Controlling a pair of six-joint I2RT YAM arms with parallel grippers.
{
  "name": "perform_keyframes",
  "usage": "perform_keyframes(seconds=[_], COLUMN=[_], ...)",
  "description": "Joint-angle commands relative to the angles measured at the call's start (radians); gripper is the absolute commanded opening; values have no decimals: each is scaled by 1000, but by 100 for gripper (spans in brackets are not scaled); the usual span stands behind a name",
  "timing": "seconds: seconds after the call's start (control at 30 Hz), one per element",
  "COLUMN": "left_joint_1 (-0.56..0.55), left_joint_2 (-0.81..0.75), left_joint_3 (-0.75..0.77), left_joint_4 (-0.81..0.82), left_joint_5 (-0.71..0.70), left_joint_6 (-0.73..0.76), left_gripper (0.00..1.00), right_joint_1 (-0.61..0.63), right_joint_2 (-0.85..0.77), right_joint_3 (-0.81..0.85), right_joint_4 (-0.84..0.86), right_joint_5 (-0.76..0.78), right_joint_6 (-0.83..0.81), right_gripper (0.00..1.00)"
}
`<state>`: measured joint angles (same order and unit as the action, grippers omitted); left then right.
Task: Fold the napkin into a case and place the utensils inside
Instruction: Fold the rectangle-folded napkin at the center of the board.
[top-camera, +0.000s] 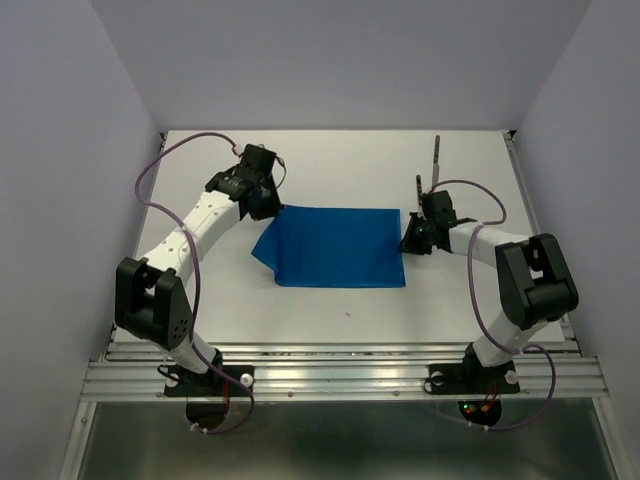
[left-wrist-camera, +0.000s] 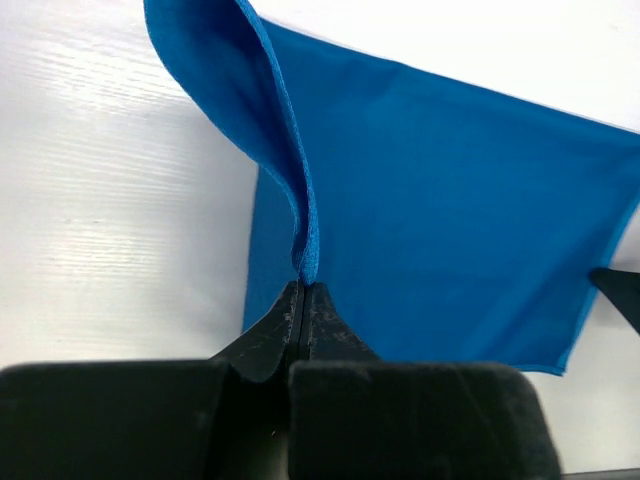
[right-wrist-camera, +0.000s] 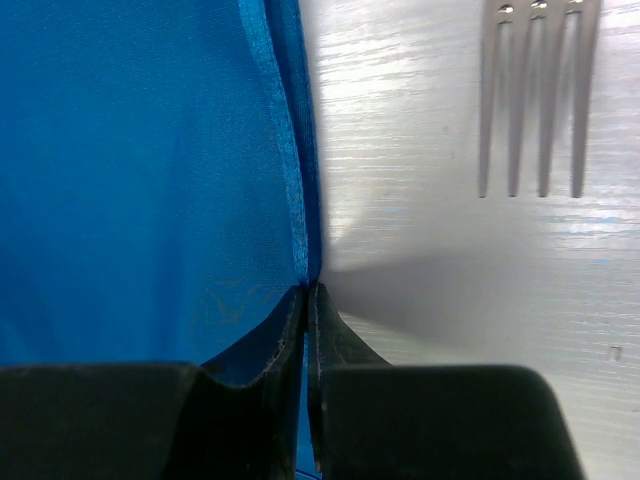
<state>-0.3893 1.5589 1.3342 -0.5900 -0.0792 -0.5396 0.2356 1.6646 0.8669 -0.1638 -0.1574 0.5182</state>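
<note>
Nearest me, below the napkin (top-camera: 335, 247), an aluminium rail (top-camera: 340, 375) carries both arm bases. The white table (top-camera: 340, 320) under the napkin looks matte and faintly streaked. I see the left jaws closed on the napkin's far left corner, lifting a flap. The right jaws are pinched shut on its right edge. The fork (right-wrist-camera: 540, 100) lies right of the napkin, and the knife (top-camera: 436, 160) lies beyond the fork. Pale lilac-grey walls (top-camera: 340, 60) rise behind the napkin.

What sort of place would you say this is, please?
Probably a robotics lab test cell: two robot arms bolted to a metal rail at a white table, plain walls boxing it in, a blue napkin and fork as props.
</note>
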Motion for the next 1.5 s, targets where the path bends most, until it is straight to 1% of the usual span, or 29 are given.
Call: perform_keyframes(seconds=[0.0,0.3,0.5,0.63,0.77,1.27,1.47], left_joint_1=[-40,-135,-212,-237,-270,-304,-313], left_joint_2=[10,67,151,193,254,392,441], left_joint_3=[78,148,187,198,249,299,316], left_joint_4=[-19,-8,1,33,39,116,125], left_joint_5=[10,30,39,70,75,220,237], left_joint_6=[-25,-57,-89,-108,-117,-161,-178], left_gripper=[0,0,0,0,0,0,0], right_joint_1=[45,123,152,163,182,191,191], right_joint_2=[23,55,73,83,90,101,103], right_joint_3=[-20,6,32,44,52,55,55], right_joint_4=[9,21,23,24,33,43,43], right_joint_5=[33,53,59,58,58,55,55], right_joint_6=[28,69,88,95,106,115,117], right_gripper=[6,5,5,5,5,5,5])
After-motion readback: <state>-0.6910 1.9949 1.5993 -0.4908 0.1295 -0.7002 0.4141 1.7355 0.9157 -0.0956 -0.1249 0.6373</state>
